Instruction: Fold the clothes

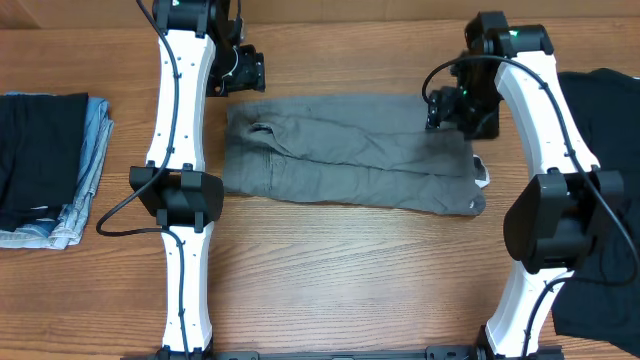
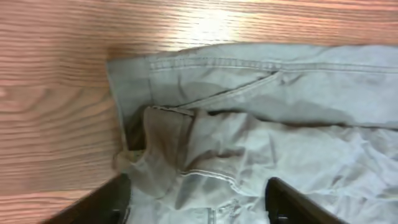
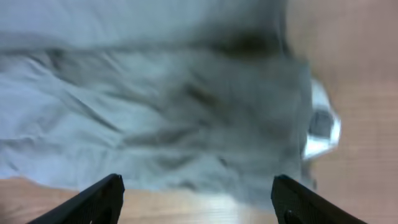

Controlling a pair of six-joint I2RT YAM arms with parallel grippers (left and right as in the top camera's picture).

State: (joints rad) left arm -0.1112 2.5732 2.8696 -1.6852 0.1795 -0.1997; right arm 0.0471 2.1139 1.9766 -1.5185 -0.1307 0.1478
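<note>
Grey-green cotton trousers point(image 1: 350, 150) lie centrally, halved lengthwise; crosswise folds seemingly remain; left gripper point(image 1: 243, 70) splayed, empty, at the waist end; right gripper point(image 1: 458, 115) likewise spread over the hem end; folded dark-and-denim stack point(image 1: 45, 165) far left, done; black garment heap point(image 1: 610, 130) right, apparently unfolded.

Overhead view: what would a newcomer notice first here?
Grey trousers lie spread across the table's middle, waistband to the left. The left gripper hangs open over the waistband, the right gripper open over the leg ends. A folded stack of clothes sits far left; a black garment lies far right.
</note>
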